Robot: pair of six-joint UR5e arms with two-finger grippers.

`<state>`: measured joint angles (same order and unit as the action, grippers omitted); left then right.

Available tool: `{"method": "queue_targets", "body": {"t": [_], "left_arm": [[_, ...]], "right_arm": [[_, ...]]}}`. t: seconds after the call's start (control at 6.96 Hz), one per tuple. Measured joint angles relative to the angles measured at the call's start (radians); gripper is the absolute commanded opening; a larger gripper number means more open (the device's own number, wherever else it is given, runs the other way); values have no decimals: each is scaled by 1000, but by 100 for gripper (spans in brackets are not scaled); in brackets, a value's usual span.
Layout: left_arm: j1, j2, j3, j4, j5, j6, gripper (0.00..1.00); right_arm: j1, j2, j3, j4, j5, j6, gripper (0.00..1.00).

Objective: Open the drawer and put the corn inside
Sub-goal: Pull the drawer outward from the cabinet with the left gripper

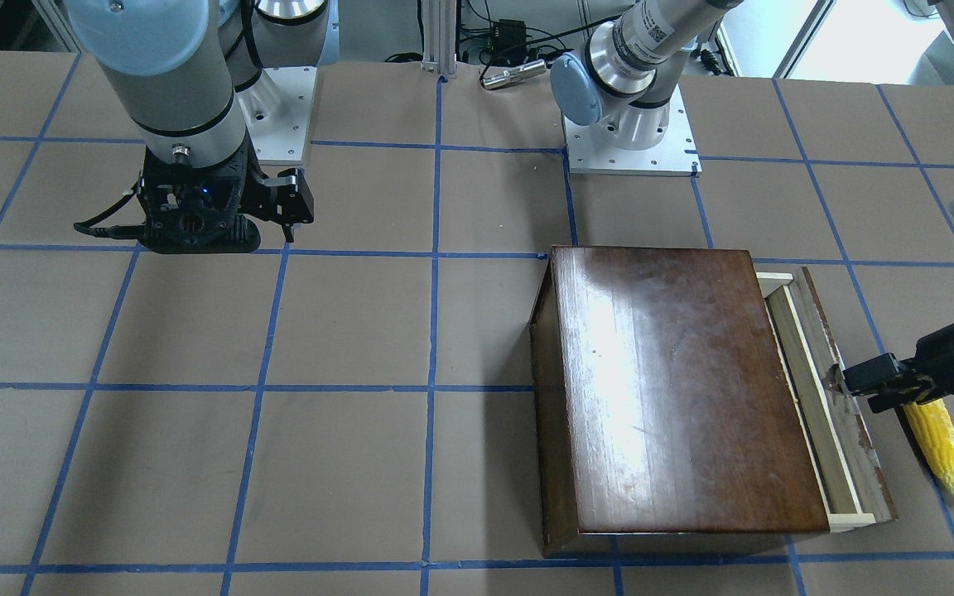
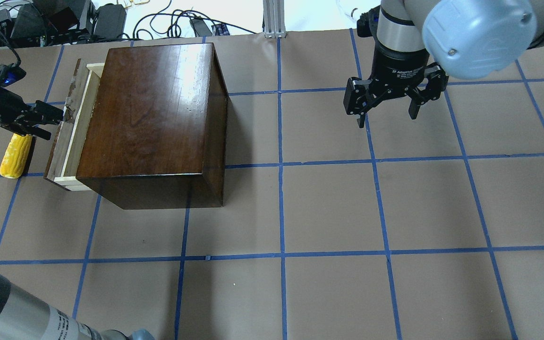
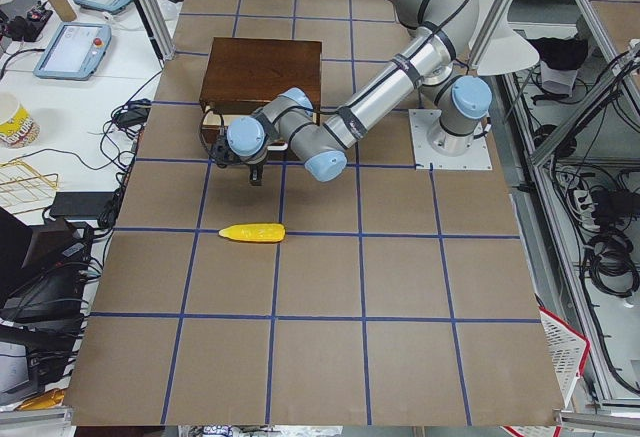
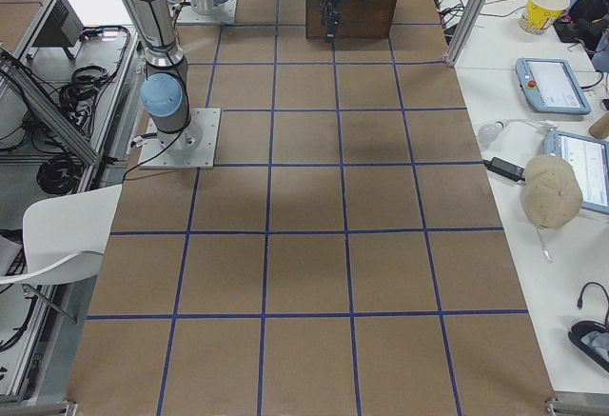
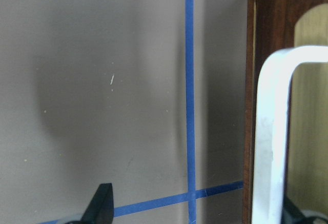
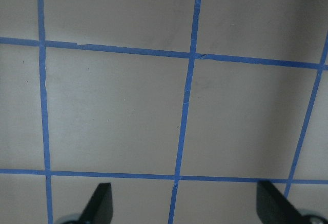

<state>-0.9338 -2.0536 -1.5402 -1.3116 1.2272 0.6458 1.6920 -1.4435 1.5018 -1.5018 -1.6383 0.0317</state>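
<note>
The glossy dark-brown box (image 2: pixel 154 113) stands on the table, and it also shows in the front-facing view (image 1: pixel 676 389). Its drawer (image 2: pixel 77 130) of pale wood is pulled partly out and looks empty (image 1: pixel 812 406). The worn dark front panel (image 1: pixel 854 430) carries a silver handle (image 5: pixel 271 131). My left gripper (image 2: pixel 57 123) is open at that handle, which lies just inside one finger (image 5: pixel 102 206). The yellow corn (image 2: pixel 15 155) lies on the table beside the drawer front, partly under the left gripper (image 1: pixel 854 391). My right gripper (image 2: pixel 387 120) is open and empty above bare table.
The table is brown paper with a blue tape grid (image 2: pixel 281 165). The arm bases (image 1: pixel 630 136) stand at the robot's edge. Cables and electronics (image 2: pixel 64 19) lie beyond the table's far edge, behind the box. Desks with tablets and a cup (image 4: pixel 547 7) stand past the table's side.
</note>
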Motion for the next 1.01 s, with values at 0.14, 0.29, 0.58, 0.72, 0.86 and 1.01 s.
{"method": "queue_targets", "body": {"t": [0.14, 0.29, 0.58, 0.72, 0.86, 1.01], "left_arm": [[3, 0, 1, 0, 0, 0, 100], [6, 0, 1, 0, 1, 0, 100], [15, 0, 3, 0, 2, 0, 100], [17, 0, 3, 0, 3, 0, 100], [19, 0, 3, 0, 3, 0, 100], [19, 0, 4, 1, 7, 0, 100]], "right_arm": [[0, 0, 0, 0, 0, 0, 100], [0, 0, 0, 0, 0, 0, 100], [0, 0, 0, 0, 0, -1, 100], [0, 0, 0, 0, 0, -1, 100], [0, 0, 0, 0, 0, -1, 100], [0, 0, 0, 0, 0, -1, 100]]}}
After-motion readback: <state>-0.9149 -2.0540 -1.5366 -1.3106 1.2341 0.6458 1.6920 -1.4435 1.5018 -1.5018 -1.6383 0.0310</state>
